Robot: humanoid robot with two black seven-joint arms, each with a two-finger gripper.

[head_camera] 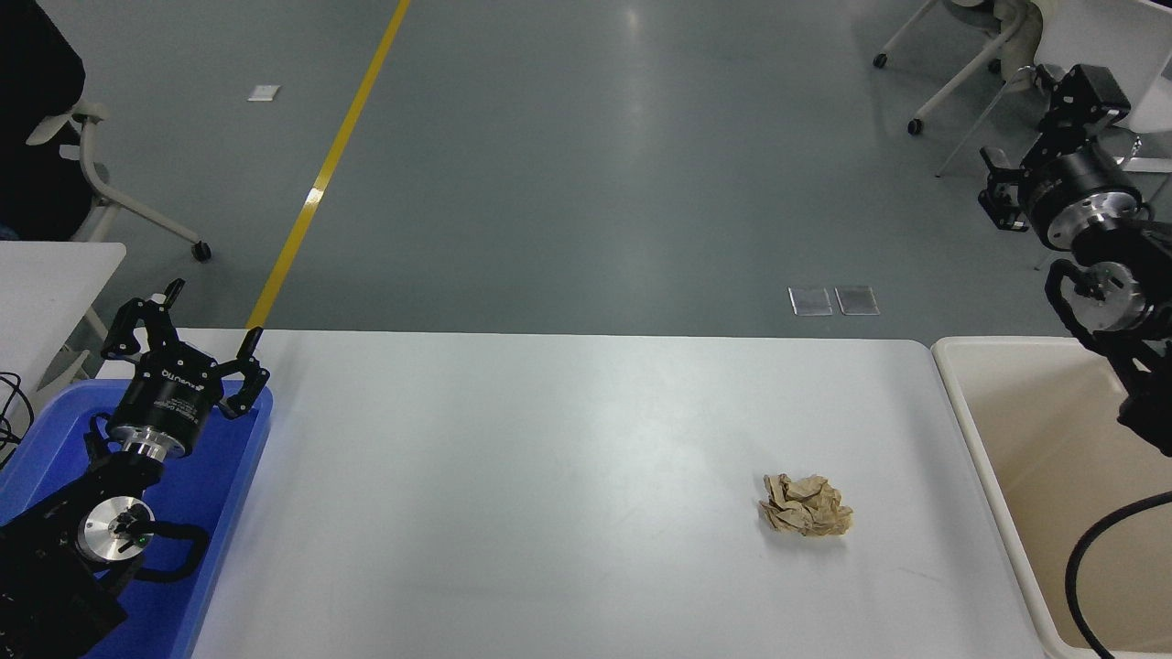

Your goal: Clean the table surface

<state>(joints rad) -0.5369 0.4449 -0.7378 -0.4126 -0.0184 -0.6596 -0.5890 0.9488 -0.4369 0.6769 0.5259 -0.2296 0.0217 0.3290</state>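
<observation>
The table surface (549, 476) is a wide white top with rounded corners. A crumpled brown paper ball (806, 505) lies on it toward the right front. My right arm comes in from the right edge. Its gripper (1033, 124) is open, high above the beige bin and far from the paper, up and to its right. My left gripper (212, 316) is open and empty, parked at the lower left over a blue tray (240, 476).
A beige plastic bin (957, 394) stands against the table's right end. A smaller white table (55, 265) is at the left. Wheeled chairs (961, 64) stand on the grey floor at the top right and top left.
</observation>
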